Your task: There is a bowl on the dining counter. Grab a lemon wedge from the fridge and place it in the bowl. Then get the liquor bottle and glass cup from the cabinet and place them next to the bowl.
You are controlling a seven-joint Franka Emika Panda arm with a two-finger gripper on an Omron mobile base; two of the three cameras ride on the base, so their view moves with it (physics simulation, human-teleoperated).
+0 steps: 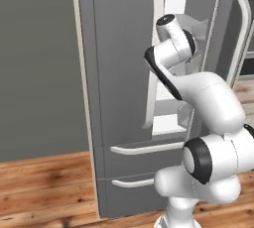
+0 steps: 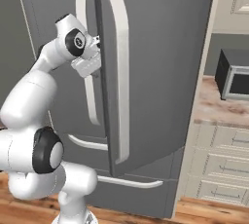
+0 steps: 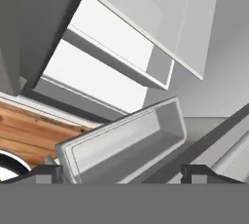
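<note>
- Fridge [image 1: 119,73]: tall dark-grey French-door unit, the landmark for every place below. One door stands partly ajar, and the white interior shows through the gap between the doors. Two drawers with white handles lie beneath the doors.
- Arm: rises in front of the fridge and bends toward the gap, its wrist level with the upper half of the long door handles.
- Door bin [image 3: 126,140]: a pale grey tray on the inner face of the fridge door, lying between the two fingertips in the hand view; white shelves [image 3: 107,47] of the fridge sit behind it.
- Claw [image 2: 90,62]: at the edge of the ajar door, jaws spread wide and empty, holding nothing.
- Lemon wedge: its place inside the fridge cannot be told from these views.
- Judged step: pushing the ajar fridge door wider open from its inner side. Done well, the door should stand wider, the jaws stay spread, and the wrist clear the door edge and bin.
</note>
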